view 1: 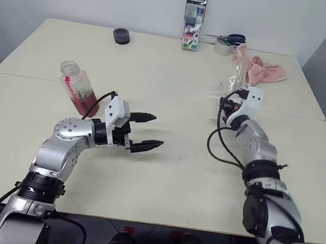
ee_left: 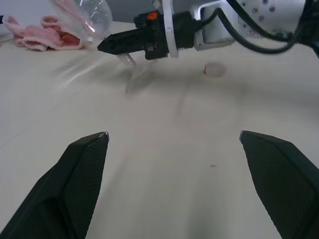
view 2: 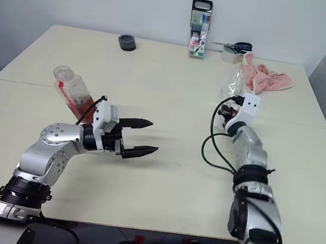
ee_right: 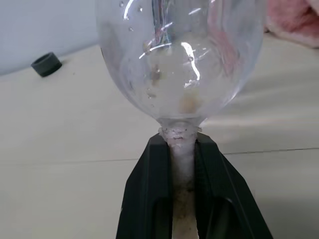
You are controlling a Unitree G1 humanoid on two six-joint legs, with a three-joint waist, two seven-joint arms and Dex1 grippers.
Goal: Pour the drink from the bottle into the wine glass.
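Your right gripper point(ee_right: 182, 164) has its jaws clamped on the wine glass point(ee_right: 179, 59) stem, holding it above the table point(view 1: 163, 159) for pouring, while your left gripper point(view 1: 145, 131), jaws apart, sits just beside the uncapped, upright bottle point(view 1: 78, 88).

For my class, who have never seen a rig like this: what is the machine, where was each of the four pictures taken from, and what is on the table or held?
It is a two-armed humanoid robot. Two pictures come from cameras in its head, two from cameras on its wrists. The right gripper is shut on the stem of the wine glass, which looks empty. The left gripper is open and holds nothing. On the table stands an uncapped bottle of reddish drink; farther back lie a pink cloth, scissors, a marker case and a dark ring.
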